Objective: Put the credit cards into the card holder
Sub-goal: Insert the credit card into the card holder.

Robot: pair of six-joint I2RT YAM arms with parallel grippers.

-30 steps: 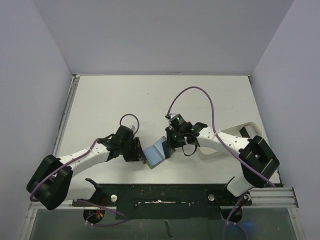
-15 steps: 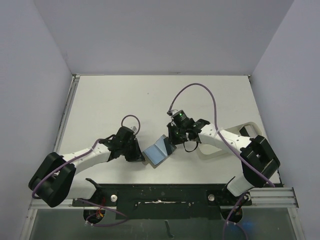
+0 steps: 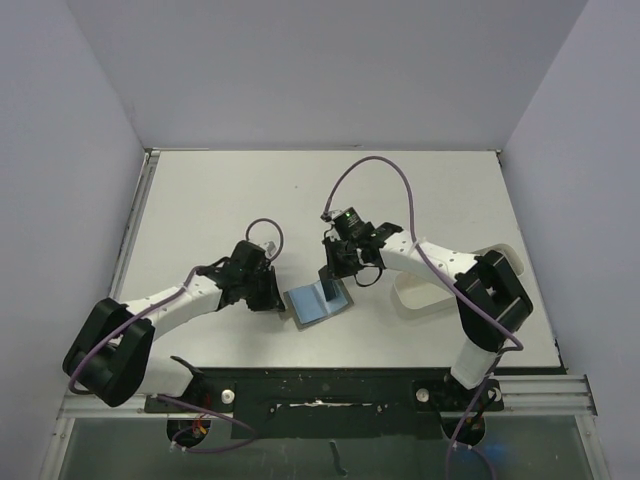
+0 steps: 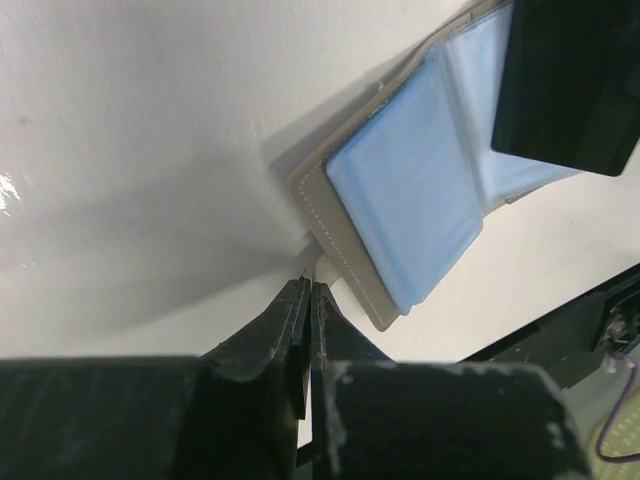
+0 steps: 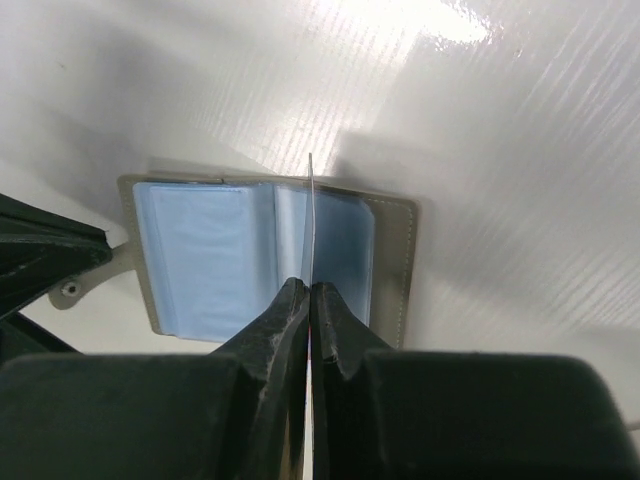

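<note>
The card holder (image 3: 312,302) lies open on the table, light blue lining up, grey-olive edge showing (image 5: 402,262) (image 4: 400,210). My right gripper (image 3: 335,275) (image 5: 310,290) is shut on a thin credit card (image 5: 311,215), which stands upright and edge-on over the holder's middle fold. My left gripper (image 3: 276,298) (image 4: 308,290) is at the holder's left side, shut on its small clasp tab (image 4: 326,268) (image 5: 85,280). No other credit cards show in any view.
A white oblong tray (image 3: 425,300) lies on the table to the right of the card holder, partly under my right arm. The black rail with the arm bases (image 3: 320,385) runs along the near table edge.
My left gripper went from part open to shut at the clasp tab. My right gripper carried the card further back over the holder, which now lies flatter.
</note>
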